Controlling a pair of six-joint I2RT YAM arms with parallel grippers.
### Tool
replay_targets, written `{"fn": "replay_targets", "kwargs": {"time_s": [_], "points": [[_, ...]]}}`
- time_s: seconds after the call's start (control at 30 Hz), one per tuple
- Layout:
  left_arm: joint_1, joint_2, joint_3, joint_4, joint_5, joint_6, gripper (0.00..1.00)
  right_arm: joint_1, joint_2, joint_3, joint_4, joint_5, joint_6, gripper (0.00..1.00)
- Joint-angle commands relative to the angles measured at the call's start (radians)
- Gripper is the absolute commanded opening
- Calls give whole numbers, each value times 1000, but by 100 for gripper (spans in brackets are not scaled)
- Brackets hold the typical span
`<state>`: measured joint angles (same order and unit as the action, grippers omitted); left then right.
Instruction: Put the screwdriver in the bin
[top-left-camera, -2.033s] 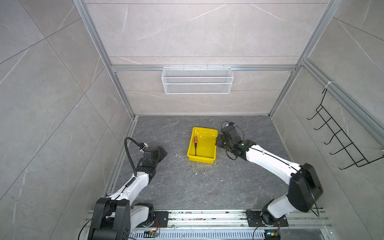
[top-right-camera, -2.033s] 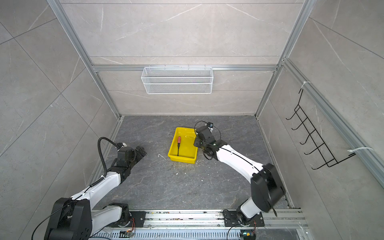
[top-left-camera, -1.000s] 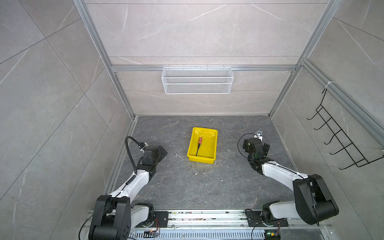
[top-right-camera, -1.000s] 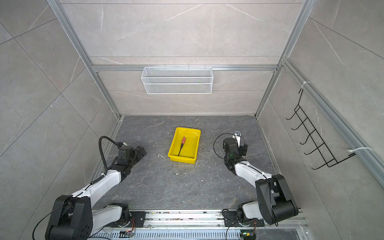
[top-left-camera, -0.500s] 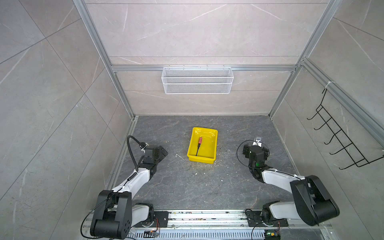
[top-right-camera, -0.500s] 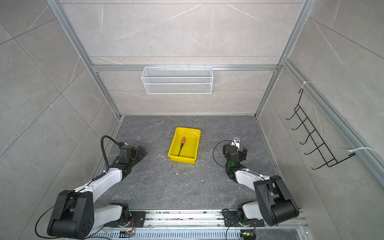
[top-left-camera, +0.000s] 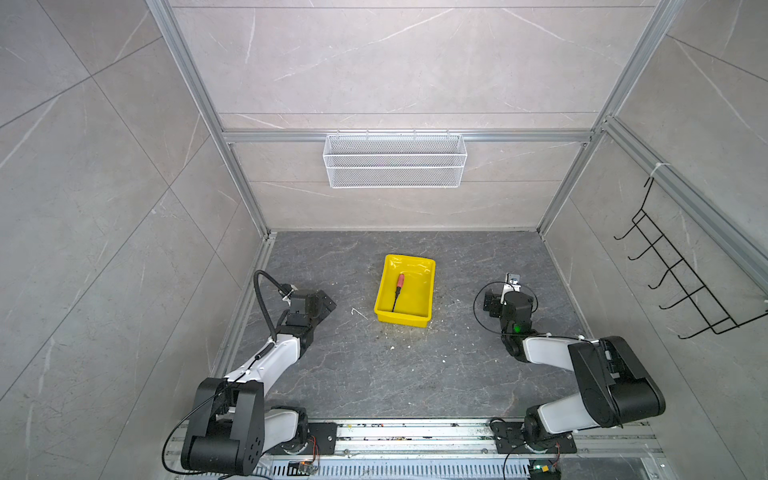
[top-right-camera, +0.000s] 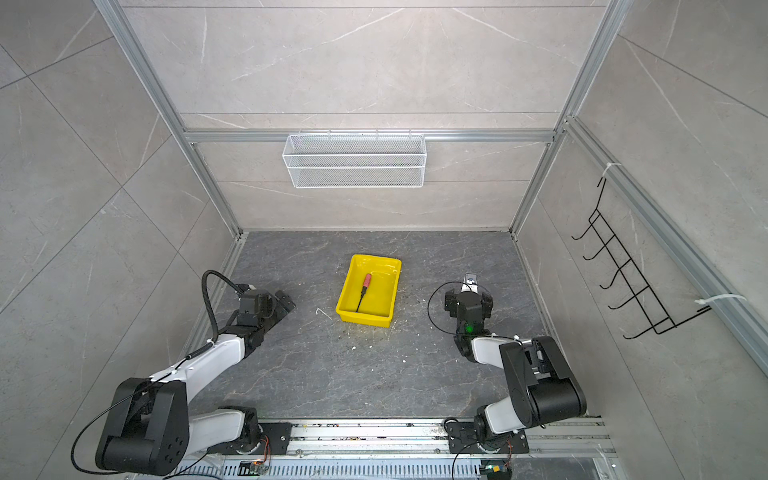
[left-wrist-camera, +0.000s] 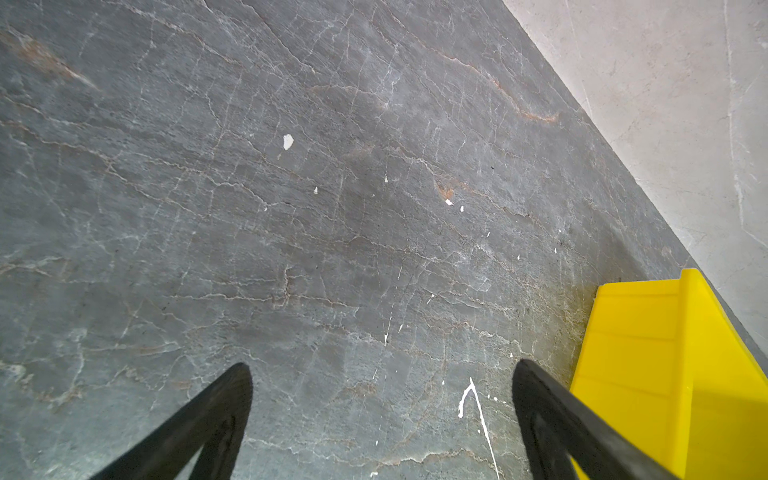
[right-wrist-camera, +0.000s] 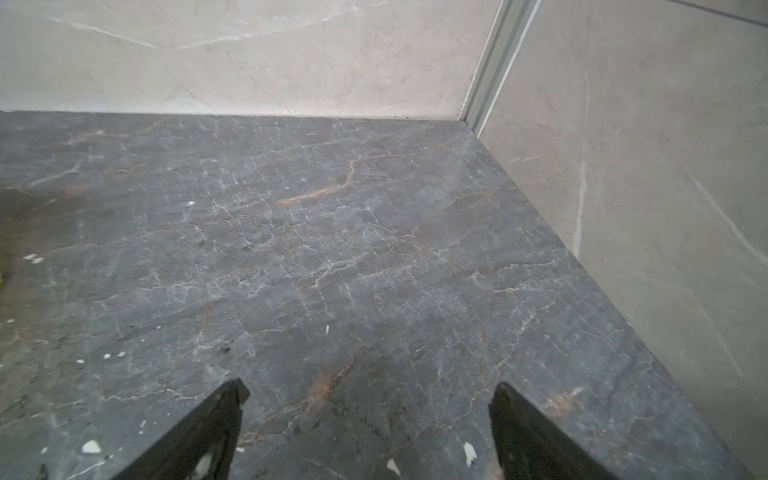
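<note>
Both top views: high, looking down on whole cell. My wrist cams: low, close to surface (left-wrist-camera: 332, 208). Shared w/ left wrist: bin (left-wrist-camera: 648, 374) corner.

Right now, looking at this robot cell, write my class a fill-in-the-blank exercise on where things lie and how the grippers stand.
1. The screwdriver lies inside the ____ bin.
2. The screwdriver's handle is coloured ____.
3. The left gripper and the right gripper both stand ____, holding nothing.
4. The wire basket hangs on the back ____.

Missing words: yellow; red; open; wall
</note>
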<state>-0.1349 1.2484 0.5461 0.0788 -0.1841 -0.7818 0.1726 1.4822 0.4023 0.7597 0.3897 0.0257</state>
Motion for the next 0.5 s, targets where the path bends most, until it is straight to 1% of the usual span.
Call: {"fn": "replay_targets", "kwargs": {"time_s": [0.0,0.03,0.07,0.1,0.13,0.2,0.27,0.33,0.37,0.4,0.47], "points": [[-1,-5,23,39,-48,8,100,7,-18,-98,160,-81,-20,99],[-3,-6,18,59,-57,32,100,9,43,-131,327,-101,-45,99],[-5,-12,15,84,-57,81,100,43,88,-130,386,-37,-79,99],[-6,-24,16,99,-49,149,100,47,47,-106,258,-33,-49,99],[-7,-40,22,103,-38,220,100,36,24,-90,188,-48,-30,99],[-11,-89,33,85,-67,361,100,26,63,-84,252,-50,-40,99],[-12,-137,32,61,-158,464,100,24,38,-76,191,-54,-28,99],[-12,-175,3,73,-249,581,100,24,53,-82,227,-54,-34,99],[-11,-185,-31,127,-280,655,100,24,47,-78,207,-53,-29,99],[-12,-187,-74,197,-282,717,100,24,45,-78,205,-54,-30,99],[-11,-173,-205,417,-267,837,100,22,49,-79,212,-54,-29,99]]}}
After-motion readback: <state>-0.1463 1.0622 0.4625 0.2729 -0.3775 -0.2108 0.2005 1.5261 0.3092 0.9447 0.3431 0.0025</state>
